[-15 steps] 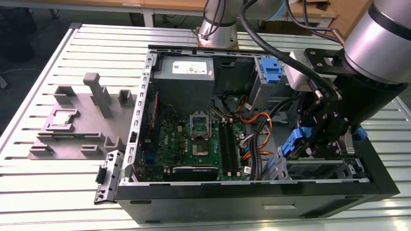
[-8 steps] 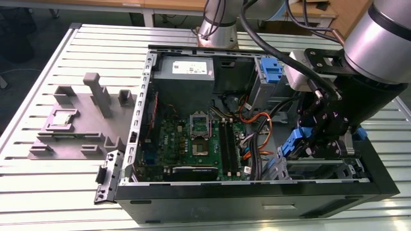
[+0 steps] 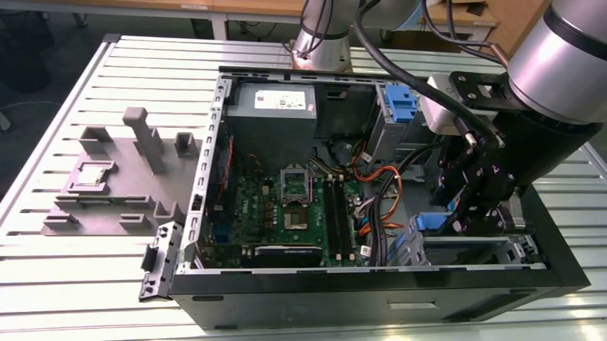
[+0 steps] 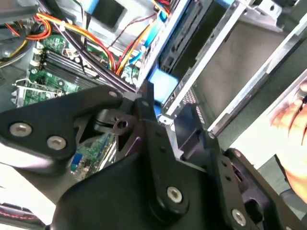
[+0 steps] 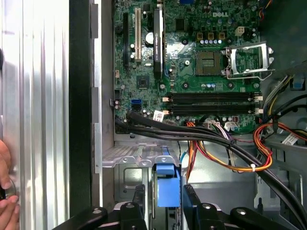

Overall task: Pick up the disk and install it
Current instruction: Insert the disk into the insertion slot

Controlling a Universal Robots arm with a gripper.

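Note:
The disk [image 5: 166, 182] stands on edge in the metal drive cage [image 5: 136, 155] at the front corner of the open computer case [image 3: 379, 295]. Only the blue end of its carrier shows, also seen in the second wrist view as the disk [image 4: 165, 86] and in the exterior view as the disk [image 3: 431, 222]. My gripper [image 5: 165, 199] straddles that blue end, one black finger [image 5: 140, 196] on each side with a thin gap showing. In the exterior view the gripper [image 3: 470, 220] reaches down into the case on the exterior view's right.
The motherboard [image 3: 284, 206] and bundles of orange and black cables [image 5: 225, 148] lie beside the cage. A grey power supply [image 3: 275, 103] and a blue bracket [image 3: 403, 106] sit at the back. A grey fixture [image 3: 124, 177] rests on the slatted table. A person's hand [image 5: 5, 191] is near the case.

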